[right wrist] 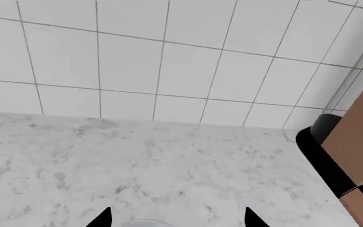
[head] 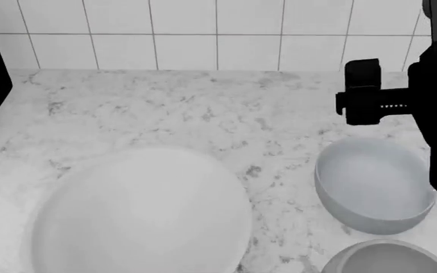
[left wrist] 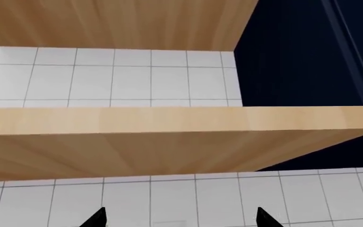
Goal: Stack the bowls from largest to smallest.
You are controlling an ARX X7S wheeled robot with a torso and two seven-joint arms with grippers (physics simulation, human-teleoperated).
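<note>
In the head view the wide shallow white bowl (head: pixel 143 219) sits on the marble counter at the front left. The medium pale grey-blue bowl (head: pixel 374 185) sits at the right. The small grey-white bowl (head: pixel 386 260) is in front of it, cut by the frame's edge. All three stand apart. My right arm (head: pixel 366 94) hangs above the counter just behind the grey-blue bowl. My right gripper (right wrist: pixel 175 218) is open and empty, with a sliver of a pale bowl rim (right wrist: pixel 145 223) between its tips. My left gripper (left wrist: pixel 180 218) is open and empty, facing wooden shelves, and is out of the head view.
A white tiled wall (head: pixel 218 34) backs the marble counter (head: pixel 165 108). The left wrist view shows a wooden shelf board (left wrist: pixel 168 120) against the tiles, with dark space beside it. The right wrist view shows a black and brown object (right wrist: pixel 351 156) at the counter's side.
</note>
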